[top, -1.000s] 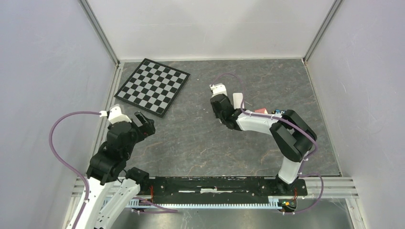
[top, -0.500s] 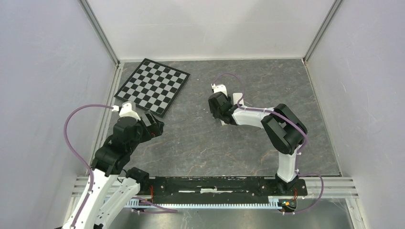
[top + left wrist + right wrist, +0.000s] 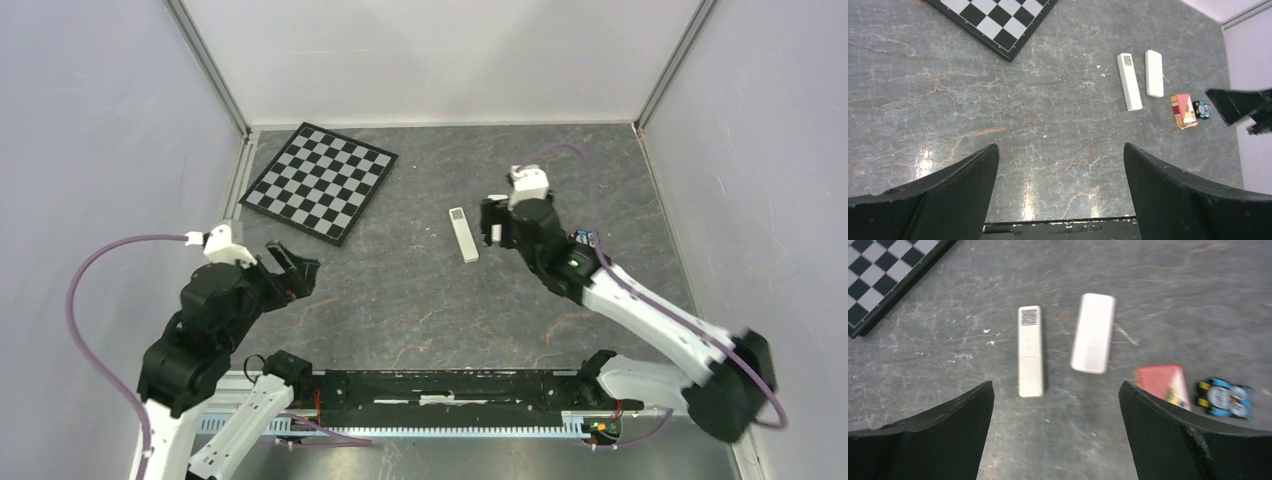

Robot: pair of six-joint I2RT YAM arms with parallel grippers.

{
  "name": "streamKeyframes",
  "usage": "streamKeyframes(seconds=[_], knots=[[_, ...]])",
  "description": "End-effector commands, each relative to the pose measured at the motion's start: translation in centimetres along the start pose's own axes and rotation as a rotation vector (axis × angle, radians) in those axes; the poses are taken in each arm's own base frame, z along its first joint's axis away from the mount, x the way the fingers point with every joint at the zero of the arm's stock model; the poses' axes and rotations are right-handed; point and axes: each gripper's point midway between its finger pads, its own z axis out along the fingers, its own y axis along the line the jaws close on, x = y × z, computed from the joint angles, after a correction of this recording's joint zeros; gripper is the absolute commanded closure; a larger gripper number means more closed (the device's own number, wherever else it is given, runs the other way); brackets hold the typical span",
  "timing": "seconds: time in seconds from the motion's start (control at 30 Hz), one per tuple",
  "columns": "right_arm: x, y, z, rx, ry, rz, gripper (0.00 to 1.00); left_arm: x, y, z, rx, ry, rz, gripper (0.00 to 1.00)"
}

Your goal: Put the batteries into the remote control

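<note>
Right wrist view, right hand [image 3: 1055, 390] spread wide and empty, remote control [image 3: 1093, 333] lying ahead of it, untouched

Grey table [image 3: 420, 300]: chessboard [image 3: 320, 182], remote control [image 3: 1093, 333]

Cannot tell what the small blue-and-black item [image 3: 1224, 398] at lower right of the right wrist view is: too smeared. Sees only part of the red box [image 3: 1160, 382] beside it, covered by the right gripper [image 3: 1055, 387]. Catches just a corner of the chessboard [image 3: 883, 280] at upper left. From above, finds the remote control [image 3: 494, 232] fully visible beside that gripper.
</note>
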Motion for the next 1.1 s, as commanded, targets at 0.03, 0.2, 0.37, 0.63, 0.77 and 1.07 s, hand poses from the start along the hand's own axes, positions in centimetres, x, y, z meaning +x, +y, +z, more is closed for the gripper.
streamKeyframes(seconds=[0.03,0.2,0.37,0.63,0.77,1.07], knots=[[-1.2,-7.4,-7.8,0.2,-0.089,0.009,0.02,-1.5,0.7,-4.2,0.023,-0.078,0.0,0.0],[-5.4,-12.4,-15.5,0.314,-0.277,0.135,0.02,-3.0,1.3,-7.6,0.048,-0.178,-0.019,0.0],[-9.0,-15.3,-21.9,0.329,-0.444,0.21,0.02,-4.3,1.5,-10.8,0.08,-0.25,-0.049,0.0],[-13.8,-17.5,-29.9,0.272,-0.58,0.318,0.02,-4.8,0.5,-12.9,0.149,-0.259,-0.07,0.0],[-14.1,-18.5,-31.7,0.276,-0.619,0.355,0.02,-5.3,0.3,-13.2,0.159,-0.278,-0.063,0.0],[-13.6,-18.5,-31.4,0.278,-0.627,0.358,0.02,-4.7,0.7,-13.0,0.159,-0.288,-0.052,0.0]])
